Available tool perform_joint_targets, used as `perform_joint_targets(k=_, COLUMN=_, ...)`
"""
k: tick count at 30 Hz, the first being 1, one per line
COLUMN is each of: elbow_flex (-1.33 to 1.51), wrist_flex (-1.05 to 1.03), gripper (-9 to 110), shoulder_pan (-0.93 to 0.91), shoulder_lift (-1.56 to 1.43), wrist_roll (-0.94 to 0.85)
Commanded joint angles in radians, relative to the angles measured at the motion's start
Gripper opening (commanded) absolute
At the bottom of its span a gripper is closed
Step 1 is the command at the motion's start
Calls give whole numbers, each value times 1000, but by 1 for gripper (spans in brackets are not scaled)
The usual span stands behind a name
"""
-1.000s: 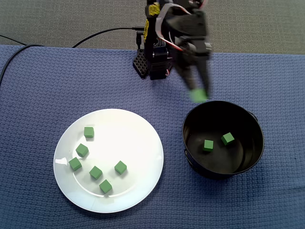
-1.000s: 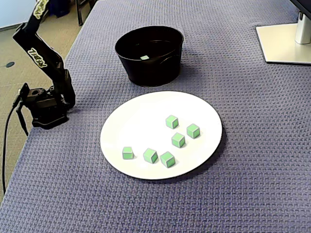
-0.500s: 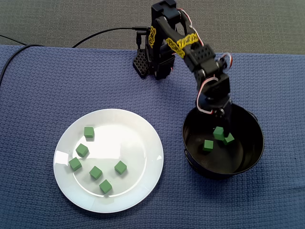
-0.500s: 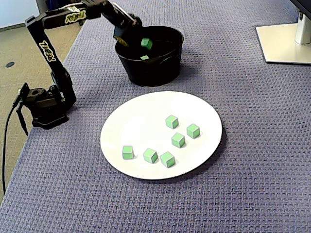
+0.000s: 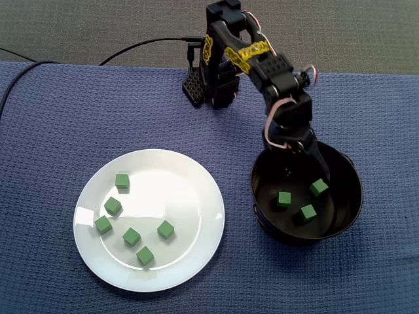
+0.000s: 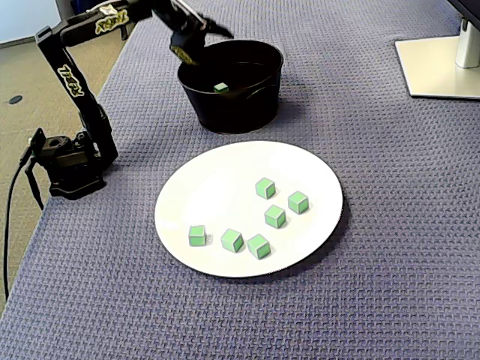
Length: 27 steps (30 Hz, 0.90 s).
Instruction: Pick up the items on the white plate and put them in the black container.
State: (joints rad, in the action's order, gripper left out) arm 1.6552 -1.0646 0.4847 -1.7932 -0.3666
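- Top-down fixed view, left to right: table [image 5: 59,118] is covered in a blue woven cloth. A black cable [image 5: 141,44] comes in past the far-left corner and runs along the far edge to the arm's base.
- White plate [image 5: 180,190] sits left of centre, close to the picture's near edge.
- Six green cubes [image 5: 131,236] are on it, spread over the plate's left half and centre. They are loosely clustered and none touch each other. The side fixed view shows the same six [image 6: 274,217].
- Arm [image 5: 262,65] has its base at the far edge, about mid-table. It reaches right and toward the near edge, ending over the container.
- Gripper [image 5: 306,163] is over the far part of the container mouth, angled down into it.
- In the side fixed view [image 6: 204,46] the jaws are spread apart with nothing between them, so the gripper is empty.
- Black container [image 5: 262,219] is right of the plate. It is near the plate but not touching it, with cloth showing between them.
- Three container cubes [image 5: 283,198] lie on its floor, apart from each other. One is left of centre, one is toward the near wall, and one is at the right, just below the gripper's lower finger.
- From the side view only one of them [image 6: 220,88] shows through the mouth. The front wall hides the rest.
- Grey stand base [image 6: 439,67] is at the far-right corner of the side view, well apart from the plate and the container.
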Motion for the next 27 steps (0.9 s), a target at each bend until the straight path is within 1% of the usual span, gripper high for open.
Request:
perform_joint_targets(k=1, elbow_flex=-336, wrist_flex=-176, gripper=34, shoulder_pan=-144, shoulder_lift=-95, wrist_roll=-20)
perform_joint_targets(k=4, elbow_flex=-555, wrist_flex=-313, gripper=32, shoulder_pan=-291, shoulder_lift=-94, wrist_roll=17)
perform_joint_targets(k=7, elbow_flex=-680, wrist_flex=-428, gripper=30, shoulder_pan=-480, shoulder_lift=-83, wrist_roll=123)
perform_joint_targets(k=9, elbow_flex=-701, wrist_flex=-497, gripper=29, shoulder_pan=-615, shoulder_lift=-69, wrist_roll=183)
perform_joint_targets(k=10, elbow_flex=-690, wrist_flex=-531, gripper=30, shoulder_pan=-681, shoulder_lift=-64, wrist_roll=206)
perform_joint_targets(k=13, elbow_flex=-597, wrist_flex=-580, gripper=32, shoulder_pan=-848, shoulder_lift=-58, wrist_roll=236)
perform_joint_targets(k=15, elbow_flex=-508, wrist_flex=-586, gripper=33, shoulder_pan=-934, shoulder_lift=-44, wrist_roll=236)
perform_joint_targets(k=17, elbow_flex=-439, wrist_flex=-584, gripper=34, shoulder_pan=-1000, shoulder_lift=-18, wrist_roll=190)
perform_joint_targets(k=19, elbow_flex=-367, wrist_flex=-558, gripper=33, shoulder_pan=-1077, shoulder_lift=17, wrist_roll=183)
perform_joint_targets(k=22, elbow_flex=-267, wrist_flex=-451, gripper=32, shoulder_pan=-1172, shoulder_lift=95, wrist_roll=172)
perform_joint_targets(k=27, elbow_flex=-204, wrist_flex=-321, gripper=32, shoulder_pan=-1250, shoulder_lift=275, wrist_roll=109)
